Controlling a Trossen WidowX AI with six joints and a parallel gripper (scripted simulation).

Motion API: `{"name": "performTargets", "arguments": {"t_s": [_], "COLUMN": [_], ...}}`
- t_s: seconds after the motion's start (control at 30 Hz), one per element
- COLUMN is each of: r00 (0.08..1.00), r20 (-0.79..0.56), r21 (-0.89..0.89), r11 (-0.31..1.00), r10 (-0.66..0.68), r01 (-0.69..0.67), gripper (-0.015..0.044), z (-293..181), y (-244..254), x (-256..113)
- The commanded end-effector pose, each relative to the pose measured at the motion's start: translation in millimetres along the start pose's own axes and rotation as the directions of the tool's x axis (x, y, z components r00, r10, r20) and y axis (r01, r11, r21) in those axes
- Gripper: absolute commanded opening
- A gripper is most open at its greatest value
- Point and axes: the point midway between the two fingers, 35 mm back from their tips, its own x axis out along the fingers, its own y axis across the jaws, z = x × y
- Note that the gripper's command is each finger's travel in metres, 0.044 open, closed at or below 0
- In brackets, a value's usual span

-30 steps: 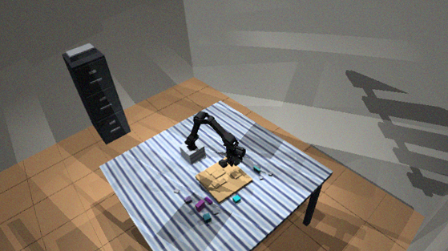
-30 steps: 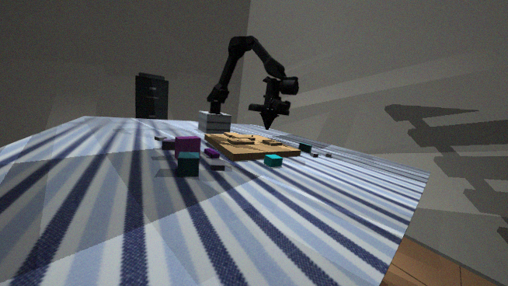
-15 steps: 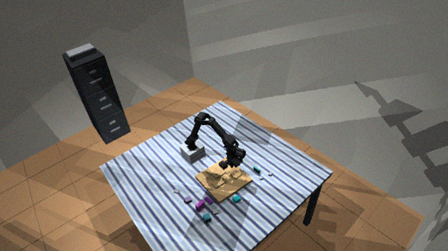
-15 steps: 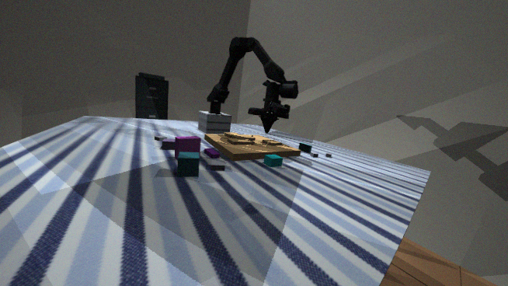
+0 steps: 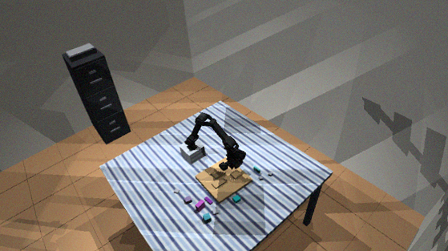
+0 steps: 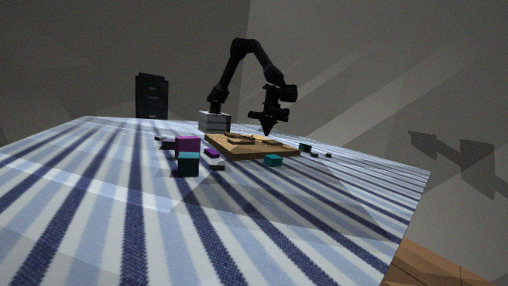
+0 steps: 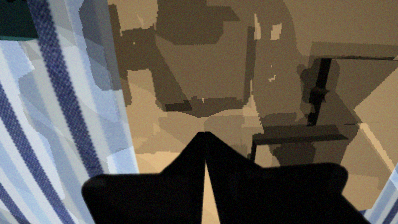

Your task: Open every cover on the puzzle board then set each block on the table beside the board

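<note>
The wooden puzzle board (image 5: 225, 193) (image 6: 248, 153) (image 7: 345, 20) lies on the striped table. Its covers are the same wood colour: one cover (image 5: 219, 183) (image 6: 241, 141) is nearer the front, another cover (image 5: 237, 174) (image 6: 273, 143) is to the right, and more wooden parts show farther back. Shadows hide how far each cover is open and whether wells hold blocks. My gripper (image 6: 266, 134) (image 7: 204, 137) points down above the board's far right part, shut and empty. A teal block (image 5: 237, 198) (image 6: 273, 161) lies on the table in front of the board.
Left of the board are a magenta block (image 5: 199, 205) (image 6: 187, 145), a purple one (image 5: 208, 200) (image 6: 212, 152), a dark purple one (image 5: 188, 200) (image 6: 168, 144) and a teal one (image 5: 206, 217) (image 6: 188, 165). Another teal piece (image 5: 256, 169) (image 6: 304, 148) and small grey pieces lie right.
</note>
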Motion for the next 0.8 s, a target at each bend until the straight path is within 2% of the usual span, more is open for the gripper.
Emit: {"name": "performTargets", "arguments": {"t_s": [0.0,0.77], "r00": [1.0,1.0], "r20": [0.0,0.0], "r21": [0.004,0.004], "r11": [1.0,1.0], "r10": [0.004,0.004], "r01": [-0.004,-0.004], "gripper": [0.0,0.0], "z": [0,4], "y": [1,1], "x": [4,19]}}
